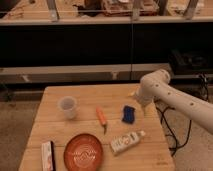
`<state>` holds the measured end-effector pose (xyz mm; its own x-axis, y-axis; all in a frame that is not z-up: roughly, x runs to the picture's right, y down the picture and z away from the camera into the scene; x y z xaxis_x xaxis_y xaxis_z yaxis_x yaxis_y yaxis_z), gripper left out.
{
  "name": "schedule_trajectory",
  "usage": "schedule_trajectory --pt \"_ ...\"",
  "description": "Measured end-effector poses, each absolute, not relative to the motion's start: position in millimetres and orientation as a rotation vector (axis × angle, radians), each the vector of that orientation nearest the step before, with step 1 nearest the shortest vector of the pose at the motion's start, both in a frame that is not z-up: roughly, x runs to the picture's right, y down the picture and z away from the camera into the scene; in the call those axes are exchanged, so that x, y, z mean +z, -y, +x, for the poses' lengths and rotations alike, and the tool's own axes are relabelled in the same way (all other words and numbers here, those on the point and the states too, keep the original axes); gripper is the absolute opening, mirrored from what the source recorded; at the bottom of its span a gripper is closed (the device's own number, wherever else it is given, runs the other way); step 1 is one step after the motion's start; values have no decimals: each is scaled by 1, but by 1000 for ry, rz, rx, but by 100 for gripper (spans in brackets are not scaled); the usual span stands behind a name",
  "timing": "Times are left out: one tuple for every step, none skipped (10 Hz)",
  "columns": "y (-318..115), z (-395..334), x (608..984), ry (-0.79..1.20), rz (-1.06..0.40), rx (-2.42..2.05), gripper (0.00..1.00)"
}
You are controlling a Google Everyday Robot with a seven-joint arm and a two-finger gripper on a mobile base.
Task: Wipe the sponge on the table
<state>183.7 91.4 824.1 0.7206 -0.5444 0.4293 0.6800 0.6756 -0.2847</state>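
Table (pixel 75 95) | sponge (pixel 129 114) near right edge | gripper (pixel 140 101) just beside | grip unclear

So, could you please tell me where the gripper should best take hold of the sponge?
Probably best from straight above, closing across the narrow width of the sponge at mid-length. It lies flat on the table, a low block with bare wood along both long sides; the carrot sits apart from it. The gripper hangs just beside it, near the table's edge.
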Motion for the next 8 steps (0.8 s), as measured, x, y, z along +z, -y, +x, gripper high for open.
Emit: schedule_trajectory --pt "-90 176 827 346 -453 -754 80" --pt "-91 174 828 365 -468 -791 80" --pt "-91 170 831 400 -468 -836 80" --pt "-92 167 831 426 -462 -876 80" --pt "-94 164 832 458 -447 -943 80" --pt "-98 162 832 496 -419 -1017 80" --pt "-104 160 834 534 -394 -1082 80" --pt "-107 158 836 552 -384 -1110 80"
